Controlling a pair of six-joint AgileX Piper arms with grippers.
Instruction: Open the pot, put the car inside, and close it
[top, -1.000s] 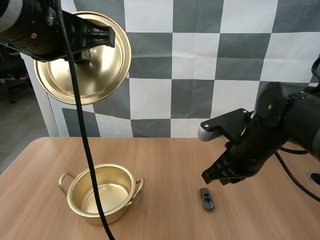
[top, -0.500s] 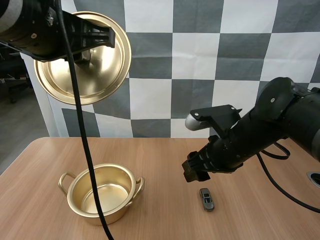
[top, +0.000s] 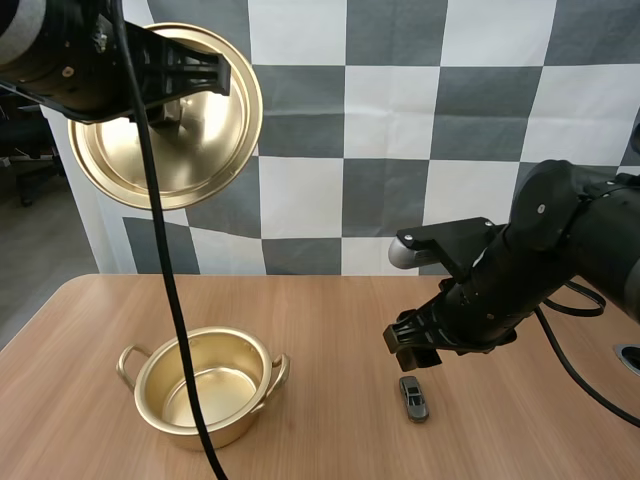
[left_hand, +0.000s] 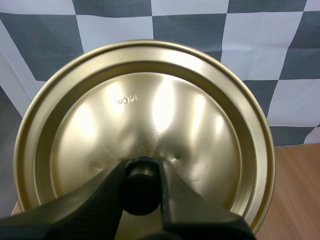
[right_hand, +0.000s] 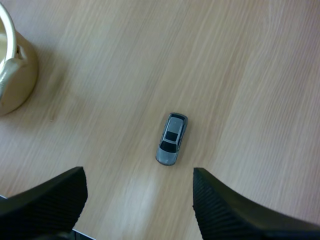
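A gold pot (top: 205, 387) stands open and empty on the wooden table, left of centre. Its gold lid (top: 170, 115) hangs high above the table's left side, top facing the camera. My left gripper (left_hand: 141, 187) is shut on the lid's black knob (left_hand: 141, 186). A small grey toy car (top: 413, 398) lies on the table right of the pot. My right gripper (top: 413, 354) hovers just above and behind the car, open, with nothing between its ribbed fingers (right_hand: 227, 210). From the right wrist, the car (right_hand: 171, 139) lies just ahead of the gap, the pot's handle (right_hand: 15, 60) off to one side.
Bare wood lies between the pot and the car. A round hole (top: 630, 357) sits at the table's right edge. The table's left edge runs close to the pot.
My right gripper opened wide. It swung left and then settled back down over the car. The left arm and lid held still.
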